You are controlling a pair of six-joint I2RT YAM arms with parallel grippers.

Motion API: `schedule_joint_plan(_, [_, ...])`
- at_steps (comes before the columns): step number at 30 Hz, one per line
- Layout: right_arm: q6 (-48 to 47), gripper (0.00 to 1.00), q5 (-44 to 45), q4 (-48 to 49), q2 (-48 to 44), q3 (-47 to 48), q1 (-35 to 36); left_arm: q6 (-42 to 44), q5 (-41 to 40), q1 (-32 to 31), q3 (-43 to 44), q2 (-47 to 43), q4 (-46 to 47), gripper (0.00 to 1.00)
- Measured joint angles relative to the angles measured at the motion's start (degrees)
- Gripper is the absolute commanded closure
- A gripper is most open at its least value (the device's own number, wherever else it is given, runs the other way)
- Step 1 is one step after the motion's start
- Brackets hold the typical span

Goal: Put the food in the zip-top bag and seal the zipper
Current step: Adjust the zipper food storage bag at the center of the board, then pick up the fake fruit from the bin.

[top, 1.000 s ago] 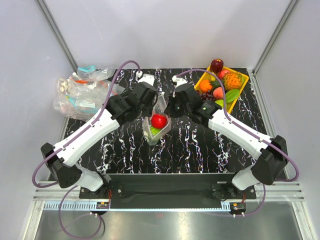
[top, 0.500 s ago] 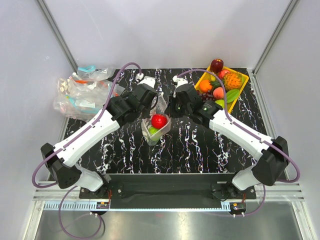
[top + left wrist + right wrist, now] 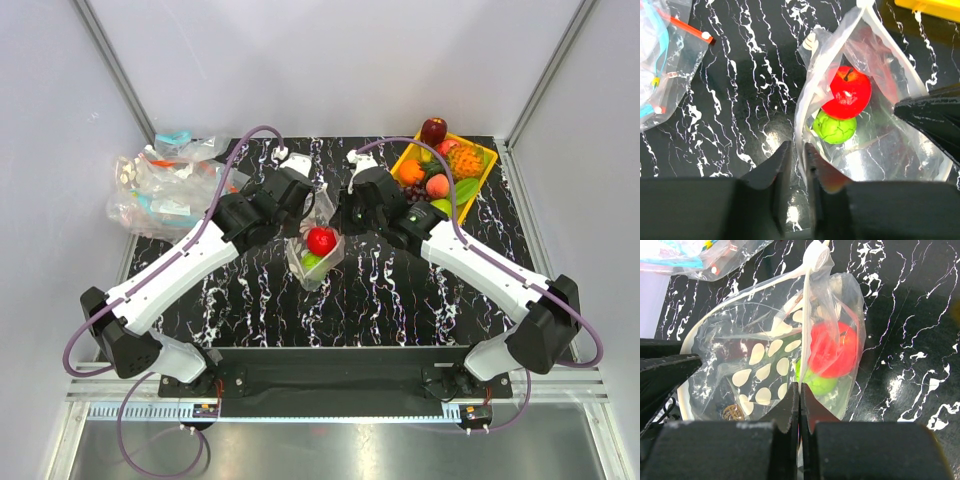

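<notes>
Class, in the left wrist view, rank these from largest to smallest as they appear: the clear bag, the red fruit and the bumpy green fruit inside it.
1. clear bag, by far the largest.
2. red fruit.
3. bumpy green fruit, somewhat smaller, though the red one overlaps its top.

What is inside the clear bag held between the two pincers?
A red fruit rests against a bumpy green fruit in the clear bag. The crinkled, shiny plastic hides anything deeper.

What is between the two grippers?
The bag, holding a red fruit and a green fruit, pinched by the left gripper and right gripper. The top view shows it.
</notes>
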Motion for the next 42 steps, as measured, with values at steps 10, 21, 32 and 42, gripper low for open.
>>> schedule_joint_plan(10, [-0.50,0.49,1.22,0.76,0.00,-0.09,0.00,0.55,0.81,0.31,-0.94,-0.04,0.90,1.00])
schedule_joint_plan(21, [-1.53,0.25,2.12,-0.55,-4.11,-0.33,-1.90,0.57,1.01,1.79,-1.60,-0.02,4.68,1.00])
schedule_joint_plan(32, [-1.75,0.23,-1.51,-3.13,-11.10,-0.28,-23.85,0.55,4.48,1.79,-2.56,-0.79,7.48,1.00])
schedule_joint_plan(42, [-2.86,0.01,2.03,-3.74,0.98,-0.46,-39.01,0.52,8.87,1.79,-5.73,-3.34,10.75,1.00])
